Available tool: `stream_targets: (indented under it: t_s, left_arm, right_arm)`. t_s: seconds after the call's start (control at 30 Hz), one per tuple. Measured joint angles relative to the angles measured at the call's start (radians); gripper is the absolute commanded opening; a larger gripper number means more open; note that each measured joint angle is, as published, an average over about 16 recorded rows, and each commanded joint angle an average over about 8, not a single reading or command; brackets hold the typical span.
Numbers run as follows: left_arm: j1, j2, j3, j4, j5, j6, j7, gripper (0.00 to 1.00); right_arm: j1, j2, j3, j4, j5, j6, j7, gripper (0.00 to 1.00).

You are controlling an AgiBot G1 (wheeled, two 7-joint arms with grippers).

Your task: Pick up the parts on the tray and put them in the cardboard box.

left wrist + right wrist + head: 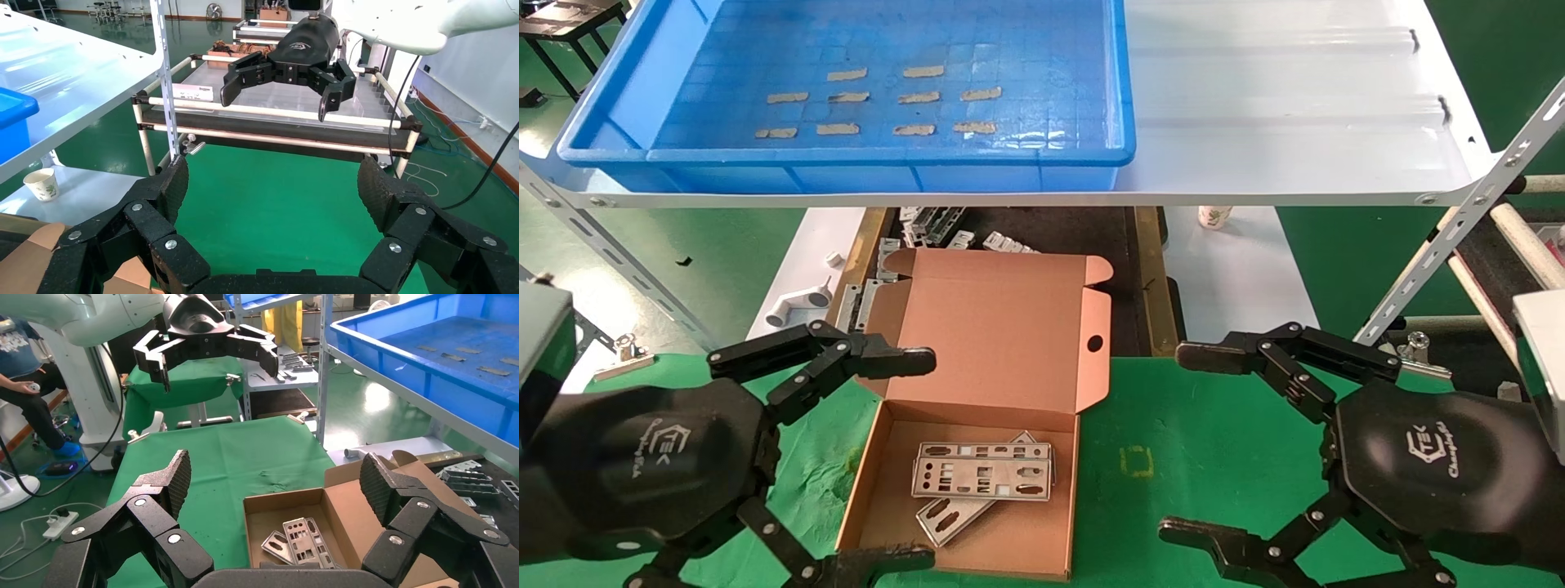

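Status: tray (633,90) on the shelf holds only tape strips (919,97); transfer judged complete.

Parts (981,478): thin silver punched plates, stacked askew in the cardboard box (1001,327) on the green desk (1222,474).

Left gripper (923,457) and right gripper (1189,445): fingers spread, empty, flanking the box.

Advice: withdraw without nudging the lid.

Left hand (891,457) and right hand (1197,445) hang low and level (fingers spread wide, gripping nothing).
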Motion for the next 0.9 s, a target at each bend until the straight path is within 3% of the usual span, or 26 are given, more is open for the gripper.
stream_targets:
  t_s: [0.9]
  left_arm:
    - [-0.011, 0.009, 0.012, 0.021, 0.009, 0.000, 0.009, 1.00]
  right_arm:
    - [0.000, 0.000, 0.000, 0.000, 0.000, 0.000, 0.000, 1.00]
